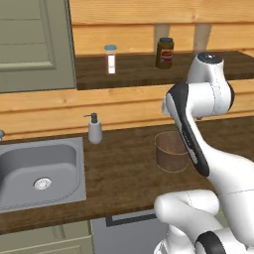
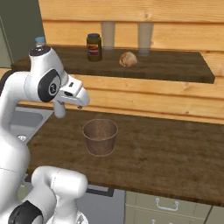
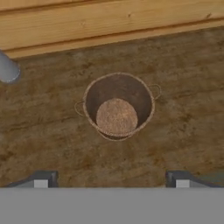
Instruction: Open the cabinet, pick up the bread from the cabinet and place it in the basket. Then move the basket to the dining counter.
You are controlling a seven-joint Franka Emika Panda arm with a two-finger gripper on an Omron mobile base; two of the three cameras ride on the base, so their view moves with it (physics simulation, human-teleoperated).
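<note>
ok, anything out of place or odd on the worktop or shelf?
Nothing spilled or tipped. The basket stands upright and empty on the worktop. The bread sits on the open shelf beside the jar. The tool hangs open above the basket.

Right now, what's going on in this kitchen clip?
The robot arm's hand hangs open above the basket on the worktop, holding nothing. The basket has nothing in it. The bread sits on the cabinet shelf near a dark jar, so it has not been picked up yet. A sink and a soap dispenser are further along the worktop.
</note>
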